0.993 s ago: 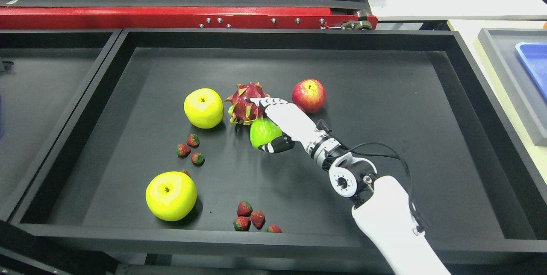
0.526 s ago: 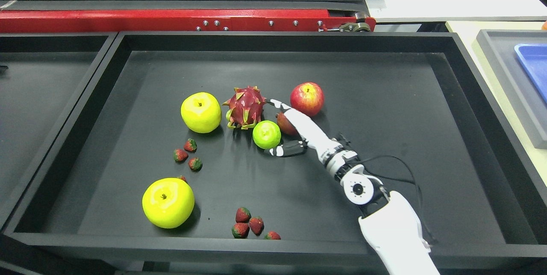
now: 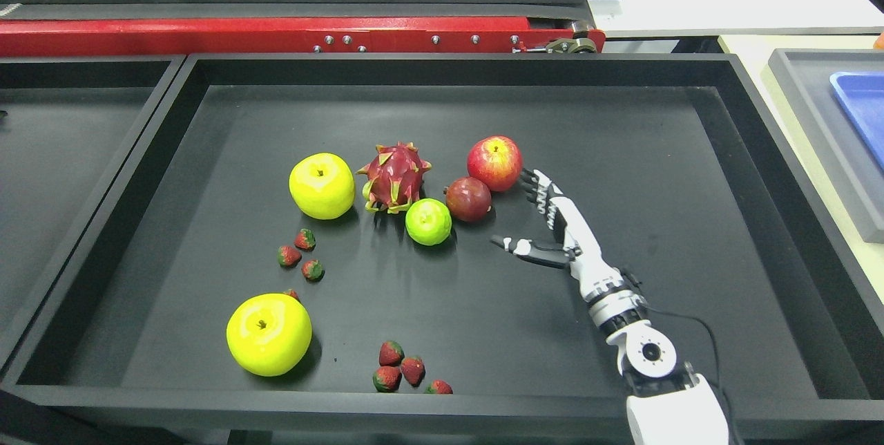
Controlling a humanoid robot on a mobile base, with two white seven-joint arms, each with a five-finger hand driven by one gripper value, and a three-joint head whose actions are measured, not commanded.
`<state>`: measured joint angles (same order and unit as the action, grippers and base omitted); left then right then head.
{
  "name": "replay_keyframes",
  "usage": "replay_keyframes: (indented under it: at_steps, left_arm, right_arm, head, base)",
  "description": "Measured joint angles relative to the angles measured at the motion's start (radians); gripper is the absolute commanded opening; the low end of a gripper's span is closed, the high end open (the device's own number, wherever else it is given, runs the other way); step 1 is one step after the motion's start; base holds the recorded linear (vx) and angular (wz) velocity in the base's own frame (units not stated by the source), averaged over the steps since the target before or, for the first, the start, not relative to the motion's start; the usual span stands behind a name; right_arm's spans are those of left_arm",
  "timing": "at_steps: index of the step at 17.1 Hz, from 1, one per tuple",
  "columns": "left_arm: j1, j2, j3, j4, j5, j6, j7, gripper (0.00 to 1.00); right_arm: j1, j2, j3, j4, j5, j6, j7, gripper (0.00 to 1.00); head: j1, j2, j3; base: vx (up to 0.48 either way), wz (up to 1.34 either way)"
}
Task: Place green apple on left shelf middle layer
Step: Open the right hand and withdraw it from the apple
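Note:
A small bright green apple rests on the floor of the black tray, just below a dragon fruit and left of a dark red round fruit. My right hand is to the right of these fruits, apart from the green apple, open with fingers spread and thumb pointing left. Its fingertips reach close to a red apple. It holds nothing. The left arm does not show.
Two large yellow-green apples and several strawberries lie in the tray. Another black tray adjoins at left. A red rail runs behind. A grey tray with a blue bin stands at right.
My right hand has let go of the green apple and drawn back to the right, uncovering the dark red fruit. The apple stays on the tray floor. The camera shifted slightly.

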<state>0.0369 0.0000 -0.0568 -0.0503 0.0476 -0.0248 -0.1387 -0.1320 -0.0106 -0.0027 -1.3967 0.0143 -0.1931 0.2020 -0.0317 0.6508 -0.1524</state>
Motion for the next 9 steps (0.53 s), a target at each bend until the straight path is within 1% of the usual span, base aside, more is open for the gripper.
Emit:
replay_keyframes:
  at_steps: [4,9]
  left_arm:
    - [0.0,0.0,0.0,0.0,0.0,0.0,0.0,1.0]
    - [0.0,0.0,0.0,0.0,0.0,0.0,0.0,1.0]
  right_arm:
    - [0.034,0.003,-0.046,-0.027,-0.058,-0.005,-0.003,1.0]
    - [0.054,0.006,-0.086,-0.052,-0.09,-0.006,-0.008,1.0]
  head:
    - [0.0,0.0,0.0]
    - [0.0,0.0,0.0]
  base:
    - [0.008,0.0]
    - [0.0,0.0]
